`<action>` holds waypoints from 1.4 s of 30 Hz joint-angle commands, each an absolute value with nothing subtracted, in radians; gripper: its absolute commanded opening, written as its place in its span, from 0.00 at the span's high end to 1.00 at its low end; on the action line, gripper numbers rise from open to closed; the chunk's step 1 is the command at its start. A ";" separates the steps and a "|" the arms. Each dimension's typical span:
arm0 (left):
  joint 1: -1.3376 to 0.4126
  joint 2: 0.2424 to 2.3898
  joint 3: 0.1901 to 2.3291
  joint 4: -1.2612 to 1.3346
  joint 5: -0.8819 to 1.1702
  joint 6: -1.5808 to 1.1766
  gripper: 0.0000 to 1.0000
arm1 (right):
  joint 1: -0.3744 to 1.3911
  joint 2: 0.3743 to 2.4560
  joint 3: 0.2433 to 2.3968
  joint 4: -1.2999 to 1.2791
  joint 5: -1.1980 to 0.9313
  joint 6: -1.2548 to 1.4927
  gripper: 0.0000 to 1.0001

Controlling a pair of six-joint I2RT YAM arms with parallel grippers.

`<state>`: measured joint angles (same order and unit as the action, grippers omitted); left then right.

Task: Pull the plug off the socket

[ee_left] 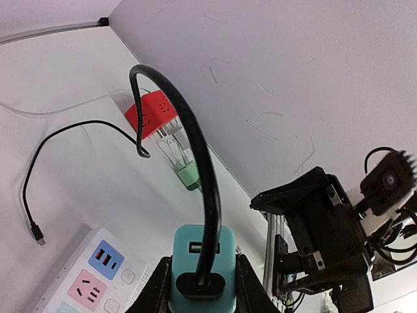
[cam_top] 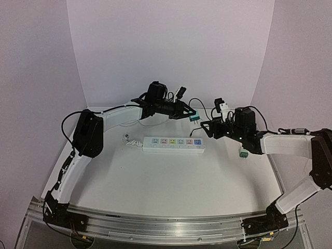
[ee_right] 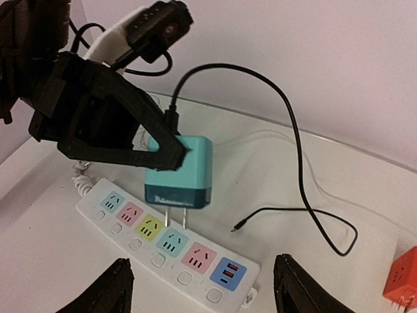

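Note:
The socket, a long white power strip [cam_top: 174, 144] with coloured outlet labels, lies flat on the table. It also shows in the right wrist view [ee_right: 163, 244] and the left wrist view [ee_left: 85, 280]. The plug is a teal charger block [ee_right: 186, 173] with a black cable [ee_left: 195, 143] in it. My left gripper [cam_top: 191, 115] is shut on the plug [ee_left: 199, 261] and holds it above the strip, its two prongs [ee_right: 172, 218] bare and out of the outlets. My right gripper [ee_right: 202, 290] is open and empty, hovering over the strip's right end.
The black cable loops across the table to a loose end [ee_right: 238, 228]. A red-orange cube socket [ee_left: 151, 114] and a green adapter [ee_left: 189, 176] lie at the right, near the right wall. The strip's white cord [cam_top: 129, 140] trails off to the left.

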<state>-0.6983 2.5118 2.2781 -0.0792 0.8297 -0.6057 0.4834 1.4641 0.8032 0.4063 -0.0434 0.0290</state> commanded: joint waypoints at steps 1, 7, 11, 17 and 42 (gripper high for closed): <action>-0.709 2.428 2.337 -0.065 0.861 -0.683 1.00 | 0.521 1.545 0.889 0.579 -0.004 -0.155 0.28; -0.712 2.424 2.336 -0.065 0.860 -0.666 1.00 | 0.537 1.653 0.972 0.607 -0.011 -0.165 0.28; -0.712 2.426 2.339 -0.053 0.864 -0.666 1.00 | 0.537 1.695 0.999 0.617 0.000 -0.168 0.29; -0.711 2.428 2.327 -0.049 0.872 -0.689 1.00 | 0.539 1.742 1.047 0.623 0.019 -0.160 0.34; -0.693 2.426 2.358 -0.128 0.812 -0.552 0.01 | 0.537 1.724 0.984 0.562 0.228 -0.024 1.00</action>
